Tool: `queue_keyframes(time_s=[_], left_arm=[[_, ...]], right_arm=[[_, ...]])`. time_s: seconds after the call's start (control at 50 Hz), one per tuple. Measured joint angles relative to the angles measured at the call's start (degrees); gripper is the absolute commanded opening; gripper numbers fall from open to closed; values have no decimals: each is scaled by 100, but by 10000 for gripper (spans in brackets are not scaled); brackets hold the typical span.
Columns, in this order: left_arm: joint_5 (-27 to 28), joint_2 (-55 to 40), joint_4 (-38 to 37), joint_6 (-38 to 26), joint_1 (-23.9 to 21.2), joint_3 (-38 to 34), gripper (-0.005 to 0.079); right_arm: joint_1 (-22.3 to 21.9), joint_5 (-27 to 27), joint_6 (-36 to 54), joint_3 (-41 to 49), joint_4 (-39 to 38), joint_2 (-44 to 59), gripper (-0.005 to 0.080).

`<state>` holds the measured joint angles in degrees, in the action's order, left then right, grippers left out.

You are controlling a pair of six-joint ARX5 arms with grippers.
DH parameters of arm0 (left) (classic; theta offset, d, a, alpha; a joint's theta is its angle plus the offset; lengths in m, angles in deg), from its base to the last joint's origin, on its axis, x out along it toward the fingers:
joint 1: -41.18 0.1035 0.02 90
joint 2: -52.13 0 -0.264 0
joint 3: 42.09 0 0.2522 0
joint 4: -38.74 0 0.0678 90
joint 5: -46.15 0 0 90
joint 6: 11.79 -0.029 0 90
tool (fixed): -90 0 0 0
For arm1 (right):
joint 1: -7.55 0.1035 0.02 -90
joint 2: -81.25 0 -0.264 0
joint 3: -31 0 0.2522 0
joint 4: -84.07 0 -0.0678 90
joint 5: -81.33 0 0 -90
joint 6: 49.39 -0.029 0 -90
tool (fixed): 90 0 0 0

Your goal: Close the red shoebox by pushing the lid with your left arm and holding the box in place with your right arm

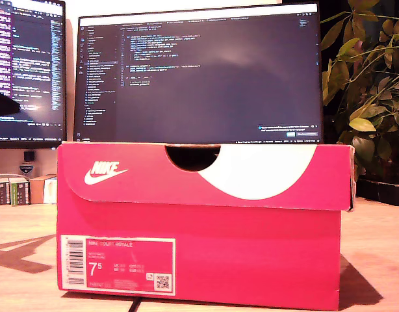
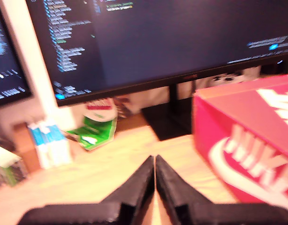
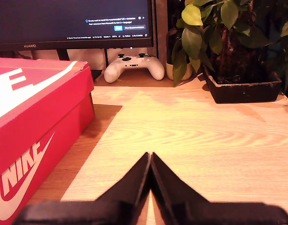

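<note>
Our closed red shoebox (image 1: pixel 206 260) reads NIKE, label (image 1: pixel 118 262) "COURT ROYALE", 7.5; our first claw (image 2: pixel 155 161) and second claw (image 3: pixel 150 158) are clenched, empty.

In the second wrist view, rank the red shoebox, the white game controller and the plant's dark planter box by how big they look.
1. Red shoebox, largest, though cropped and nearest the camera.
2. Dark planter box.
3. White game controller, smallest; it lies farthest back, so its true size relative to the planter is unsure.

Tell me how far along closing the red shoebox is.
The lid already sits down over the red shoebox, so closing looks done. Nothing is in hand: my first claw and my second claw are shut, beside the box, touching nothing. Little seems left.
</note>
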<state>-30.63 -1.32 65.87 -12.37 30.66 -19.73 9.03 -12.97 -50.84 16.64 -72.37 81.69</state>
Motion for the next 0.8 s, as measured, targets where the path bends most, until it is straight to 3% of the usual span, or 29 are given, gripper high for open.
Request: queue_keyframes(time_s=[0.56,0.8], left_arm=[[-376,46,-1331,-111,17,0,-19],[-719,1097,-2122,-111,20,-2,-19]], right_arm=[[2,0,0,0,-4,0,-12],[0,0,0,0,-4,0,-12]])
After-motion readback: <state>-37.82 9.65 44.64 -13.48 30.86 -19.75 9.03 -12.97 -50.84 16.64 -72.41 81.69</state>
